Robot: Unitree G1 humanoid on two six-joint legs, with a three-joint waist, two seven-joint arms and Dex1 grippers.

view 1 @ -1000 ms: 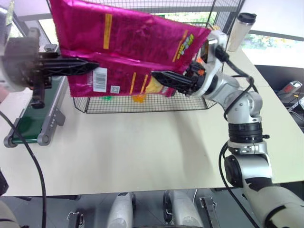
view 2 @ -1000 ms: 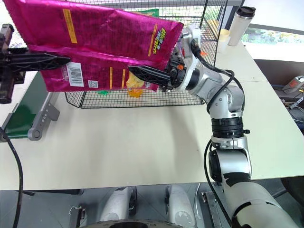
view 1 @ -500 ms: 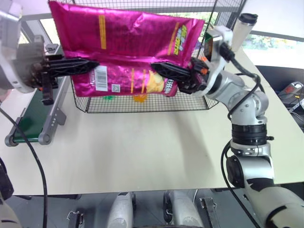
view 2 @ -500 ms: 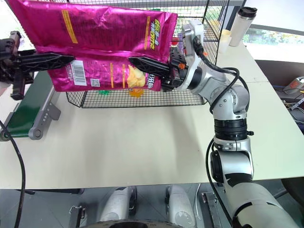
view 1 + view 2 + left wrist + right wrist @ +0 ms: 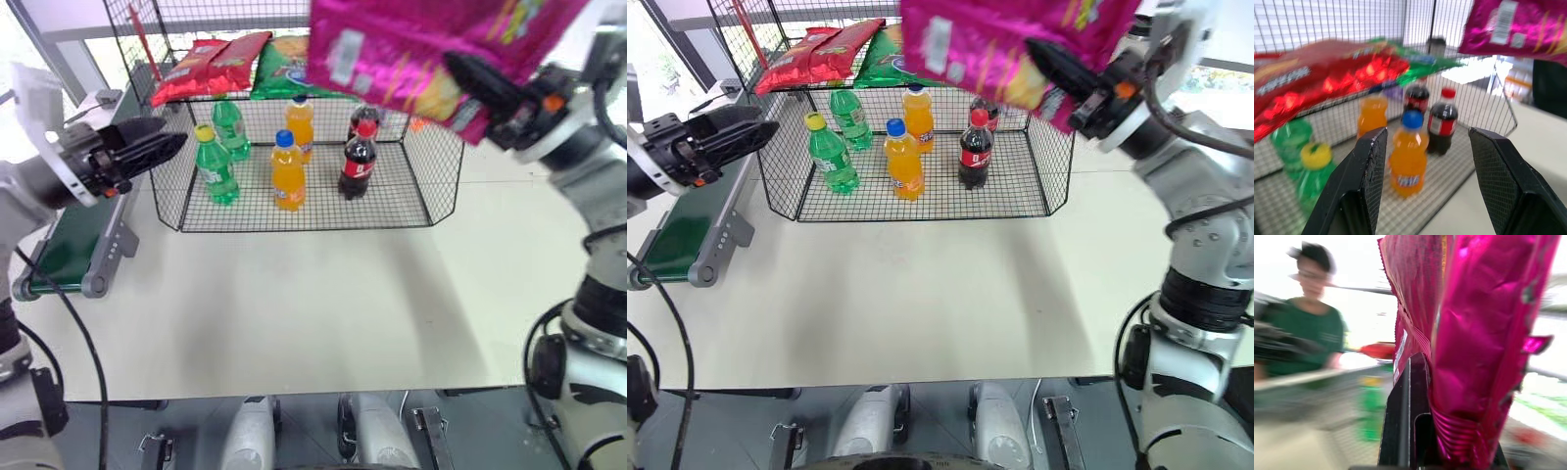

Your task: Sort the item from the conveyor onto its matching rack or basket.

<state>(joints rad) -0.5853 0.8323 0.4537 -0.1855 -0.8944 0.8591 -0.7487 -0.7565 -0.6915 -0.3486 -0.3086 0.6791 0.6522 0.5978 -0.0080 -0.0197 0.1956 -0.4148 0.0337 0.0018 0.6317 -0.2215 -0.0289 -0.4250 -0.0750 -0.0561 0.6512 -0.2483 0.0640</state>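
The item, a glossy magenta-pink crisp bag (image 5: 411,49), hangs in the air above the right end of the black wire rack (image 5: 416,191). My right gripper (image 5: 462,70) is shut on its lower edge; in the right wrist view a black finger (image 5: 1404,421) presses against the bag (image 5: 1474,357). My left gripper (image 5: 171,145) is at the left, apart from the bag, just over the dark-green conveyor (image 5: 57,257). Its fingers (image 5: 1369,181) stand open with nothing between them, pointing at the rack.
The rack's top shelf holds red bags (image 5: 211,64) and a green bag (image 5: 284,61). On its floor stand green (image 5: 214,168), orange (image 5: 287,174) and cola (image 5: 357,162) bottles. A person in green (image 5: 1312,330) stands off to the left. A pale table (image 5: 294,304) lies in front.
The left gripper has opened, let go of the bag and drawn away to the left. The right gripper has shut on the bag and swung it up and to the right, uncovering the rack.
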